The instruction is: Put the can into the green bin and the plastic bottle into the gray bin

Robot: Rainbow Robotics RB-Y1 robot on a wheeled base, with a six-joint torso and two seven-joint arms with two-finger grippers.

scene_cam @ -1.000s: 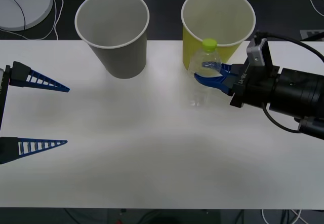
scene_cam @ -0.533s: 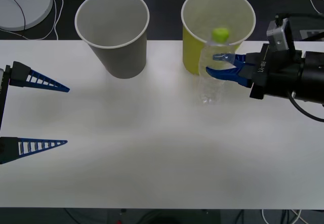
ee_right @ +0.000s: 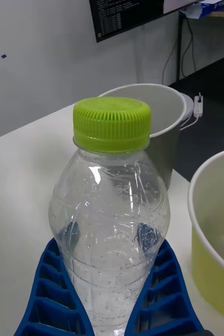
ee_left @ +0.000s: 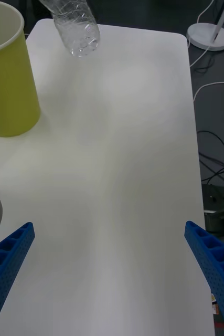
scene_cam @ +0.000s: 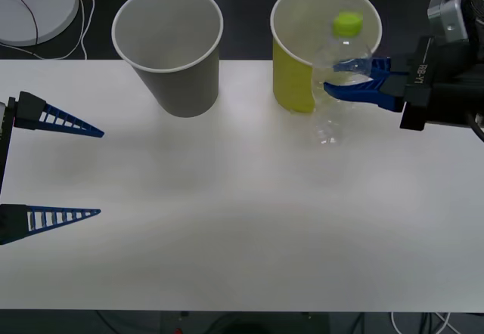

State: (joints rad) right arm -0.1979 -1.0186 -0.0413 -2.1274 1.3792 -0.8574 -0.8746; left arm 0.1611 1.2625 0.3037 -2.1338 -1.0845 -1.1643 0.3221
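At the left edge of the front view, midway up the frame, the left gripper [scene_cam: 53,168] waits with its blue fingers spread wide over the bare white table [scene_cam: 227,221]. Farther back, at the upper right, the right gripper [scene_cam: 355,81] is clenched on the plastic bottle [scene_cam: 340,77], holding it upright and clear of the tabletop, its yellow-green cap higher than the rim of the green bin [scene_cam: 302,77] just beside it. The gray bin [scene_cam: 170,47] stands upright at the upper centre-left, apart from the green one.
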